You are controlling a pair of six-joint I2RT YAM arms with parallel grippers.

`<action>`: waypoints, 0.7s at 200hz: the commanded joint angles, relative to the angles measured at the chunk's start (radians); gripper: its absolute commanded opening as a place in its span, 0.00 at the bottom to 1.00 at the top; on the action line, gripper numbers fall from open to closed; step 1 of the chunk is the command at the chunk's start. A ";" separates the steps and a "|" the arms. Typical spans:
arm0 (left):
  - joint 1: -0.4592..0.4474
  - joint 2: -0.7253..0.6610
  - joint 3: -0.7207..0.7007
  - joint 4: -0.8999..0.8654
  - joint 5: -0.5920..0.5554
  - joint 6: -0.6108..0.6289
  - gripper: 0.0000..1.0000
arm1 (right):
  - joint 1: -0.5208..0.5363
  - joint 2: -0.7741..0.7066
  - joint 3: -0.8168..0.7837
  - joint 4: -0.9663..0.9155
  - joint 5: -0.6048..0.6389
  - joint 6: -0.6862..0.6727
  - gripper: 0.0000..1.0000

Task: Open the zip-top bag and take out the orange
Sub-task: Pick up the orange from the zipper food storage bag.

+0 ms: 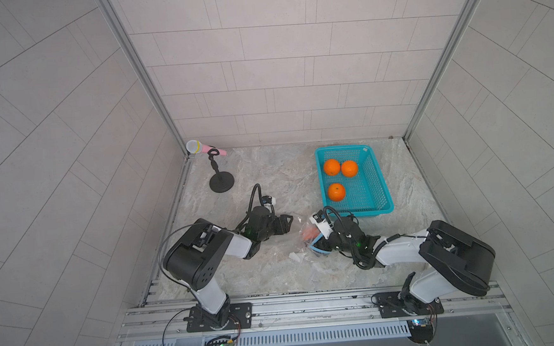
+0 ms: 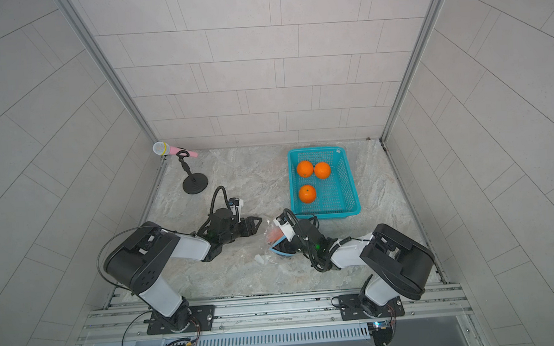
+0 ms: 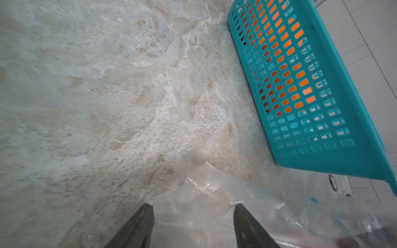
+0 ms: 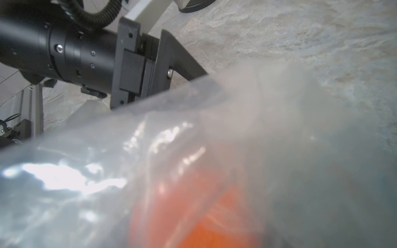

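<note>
marbled stone worktop [image 1: 270, 187] fills the floor of a grey-tiled booth. nearest, the right pincer [image 1: 320, 243] is buried at the right end of the clear, crinkly zip-top bag [image 1: 301, 241], where the light-blue zip strip [image 1: 316, 242] curls round it. its fingers are hidden, so i cannot tell whether they are apart or clamped. the round orange [image 4: 193, 214] shows through the film, inside the bag. the bag runs roughly left to right between the arms. just left of it, the left pincer [image 3: 193, 207] is spread and empty, with film straight ahead. the right arm looks nearer the fruit. farther right sits a teal plastic mesh basket [image 1: 341, 148] with three loose oranges [image 1: 336, 192]. far left is a pink toy microphone [image 1: 206, 148] on a black stand [image 1: 222, 184].
</note>
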 commanded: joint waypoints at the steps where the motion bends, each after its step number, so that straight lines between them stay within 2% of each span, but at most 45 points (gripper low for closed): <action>1: 0.007 0.066 -0.011 -0.010 -0.018 -0.012 0.64 | -0.008 0.044 -0.084 0.253 -0.050 0.100 0.63; 12: 0.007 0.074 -0.022 0.030 -0.008 -0.026 0.61 | -0.012 0.100 -0.123 0.439 -0.061 0.141 0.62; 19: 0.005 0.070 -0.028 0.042 -0.006 -0.030 0.60 | -0.011 0.129 -0.128 0.495 -0.058 0.147 0.61; 49: -0.007 0.003 -0.034 -0.034 -0.033 0.002 0.58 | -0.003 0.153 -0.094 0.468 -0.116 0.144 0.62; 67: -0.006 -0.036 -0.039 -0.078 -0.058 0.023 0.57 | 0.001 0.077 -0.133 0.470 -0.124 0.135 0.62; 95: -0.007 -0.069 -0.026 -0.121 -0.071 0.041 0.57 | 0.002 -0.085 -0.090 0.075 -0.135 0.019 0.64; 110: -0.006 -0.083 0.000 -0.177 -0.084 0.057 0.57 | 0.007 -0.138 -0.107 0.035 -0.141 0.054 0.64; 119: -0.007 -0.080 0.009 -0.189 -0.090 0.062 0.56 | 0.040 -0.178 -0.123 0.003 -0.038 0.068 0.63; 140: -0.006 -0.097 -0.008 -0.155 -0.074 0.049 0.57 | 0.121 -0.247 -0.084 -0.216 0.157 -0.012 0.64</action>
